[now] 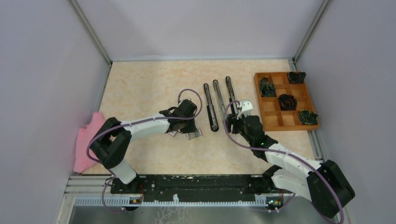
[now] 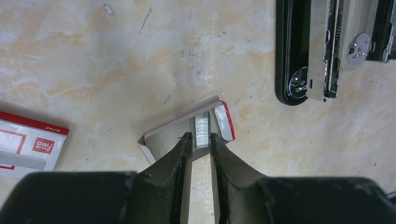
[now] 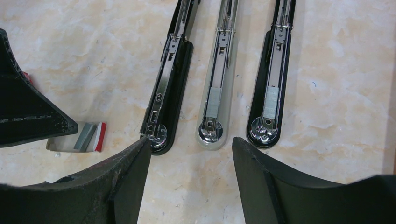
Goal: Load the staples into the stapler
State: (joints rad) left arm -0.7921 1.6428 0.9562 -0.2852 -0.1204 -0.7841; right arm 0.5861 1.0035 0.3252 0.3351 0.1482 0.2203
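The staples, a small silvery ridged block, lie in a white opened box tray with red edges. My left gripper is slightly open around the near end of the staples, one fingertip on each side. In the top view it is just left of the staplers. Three opened staplers lie side by side: a black one, a grey one and another black one. My right gripper is open and empty, just in front of their near ends.
A red-and-white staple box lies left of the tray. A wooden compartment tray with dark items stands at the right. A pink cloth lies at the table's left edge.
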